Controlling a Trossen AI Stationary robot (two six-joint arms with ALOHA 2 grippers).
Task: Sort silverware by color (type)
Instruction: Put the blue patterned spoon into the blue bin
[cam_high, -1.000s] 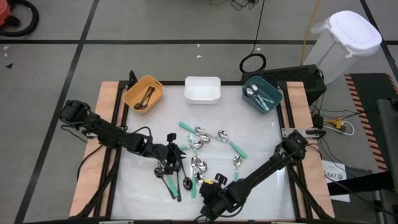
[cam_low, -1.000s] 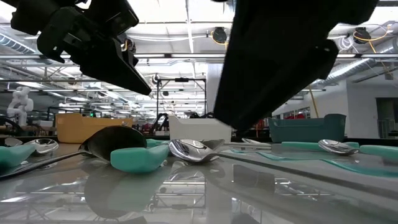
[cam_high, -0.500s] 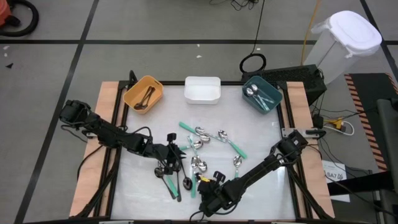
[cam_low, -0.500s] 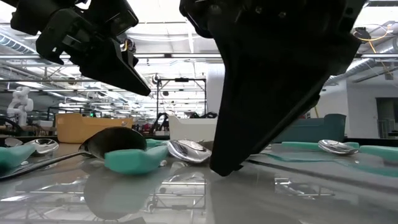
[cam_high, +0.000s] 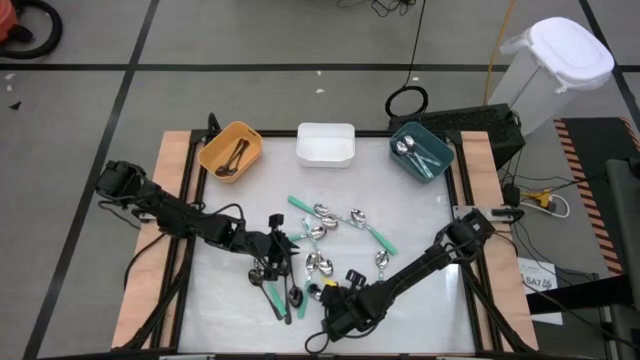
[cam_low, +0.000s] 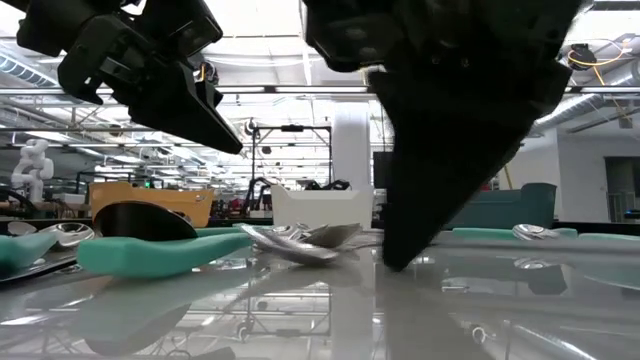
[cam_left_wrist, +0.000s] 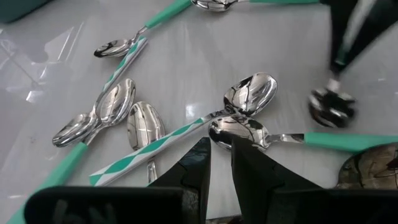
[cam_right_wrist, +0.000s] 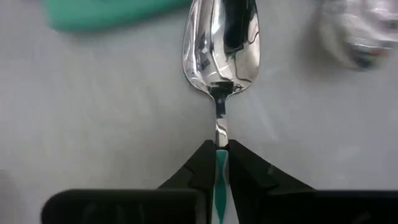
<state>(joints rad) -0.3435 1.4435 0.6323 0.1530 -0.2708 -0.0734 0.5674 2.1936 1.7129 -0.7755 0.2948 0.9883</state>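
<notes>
Table: white top, spoons scattered mid-table.
Right gripper: fingers pinching 1 mint-handled spoon.
Left gripper: above spoons, fingers nearly closed, holding nothing.

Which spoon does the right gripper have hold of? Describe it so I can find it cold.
On the white table, look at the near edge, below the loose pile of spoons. There the right gripper is shut on a mint-handled spoon. It is the only spoon with dark fingers pinching its handle just behind the bowl.
</notes>
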